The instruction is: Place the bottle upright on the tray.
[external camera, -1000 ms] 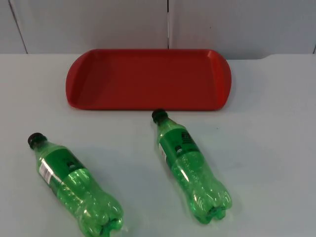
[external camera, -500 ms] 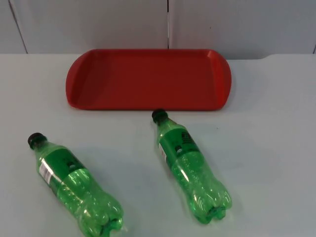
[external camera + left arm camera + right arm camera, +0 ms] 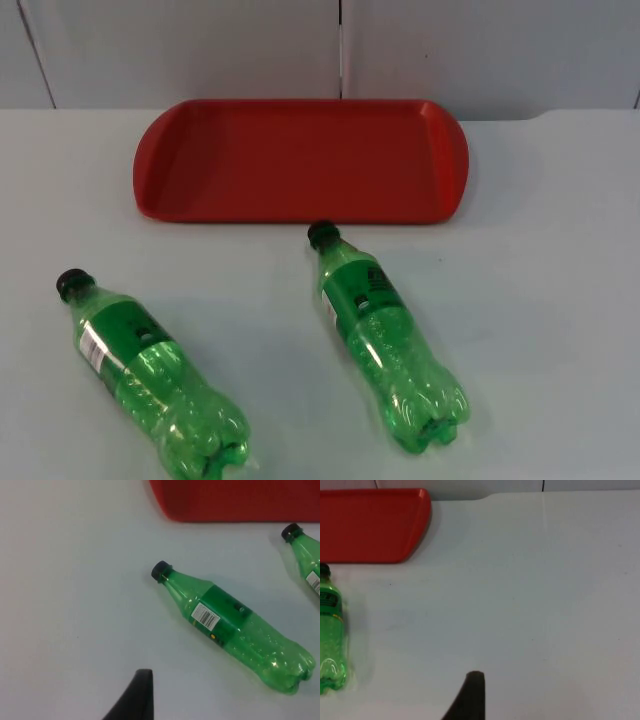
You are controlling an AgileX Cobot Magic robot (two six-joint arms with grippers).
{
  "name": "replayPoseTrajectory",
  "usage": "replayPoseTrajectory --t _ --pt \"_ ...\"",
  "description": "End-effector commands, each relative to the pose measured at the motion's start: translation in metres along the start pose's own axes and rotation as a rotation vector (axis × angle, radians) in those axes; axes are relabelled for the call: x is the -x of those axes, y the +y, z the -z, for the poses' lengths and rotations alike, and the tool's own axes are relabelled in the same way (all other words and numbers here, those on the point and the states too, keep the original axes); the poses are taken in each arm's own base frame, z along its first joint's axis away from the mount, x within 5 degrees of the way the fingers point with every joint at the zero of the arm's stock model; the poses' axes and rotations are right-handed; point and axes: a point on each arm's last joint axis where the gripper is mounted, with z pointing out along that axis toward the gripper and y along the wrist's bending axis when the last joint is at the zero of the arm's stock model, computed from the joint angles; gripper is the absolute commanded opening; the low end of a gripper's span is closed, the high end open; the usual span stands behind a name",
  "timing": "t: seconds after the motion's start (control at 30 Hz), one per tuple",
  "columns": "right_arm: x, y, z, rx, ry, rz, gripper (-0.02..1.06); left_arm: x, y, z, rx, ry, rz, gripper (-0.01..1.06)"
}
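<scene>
Nothing has shifted over the last second: both green bottles lie on their sides on the white surface (image 3: 560,250), the left bottle (image 3: 150,375) at lower left, the right bottle (image 3: 388,335) just below the red tray (image 3: 150,165), cap nearly touching its rim. No grasp has begun. The left gripper (image 3: 137,695) and right gripper (image 3: 470,695) hang above the surface, the left moving, the right still; I cannot tell their finger spacing.

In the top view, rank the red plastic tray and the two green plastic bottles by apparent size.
1. Red plastic tray, largest.
2. Left green plastic bottle and right green plastic bottle: they look alike, so no ranking between them.
</scene>
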Motion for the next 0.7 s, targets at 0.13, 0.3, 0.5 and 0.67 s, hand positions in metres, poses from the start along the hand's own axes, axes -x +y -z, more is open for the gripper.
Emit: replayPoseTrajectory --t 0.13,0.3,0.5,0.67 --pt "0.000 0.000 0.000 0.000 -0.006 -0.006 0.84 0.012 -0.003 -0.008 -0.044 -0.023 0.041 1.05" --pt "0.000 0.000 0.000 0.000 -0.006 -0.006 0.84 0.016 -0.003 -0.014 -0.054 0.001 0.051 1.05" --pt "0.000 0.000 0.000 0.000 -0.006 -0.006 0.84 0.018 -0.002 -0.021 -0.051 0.040 0.055 1.05" --pt "0.000 0.000 0.000 0.000 -0.006 -0.006 0.84 0.022 -0.001 -0.027 -0.051 0.041 0.067 1.05"
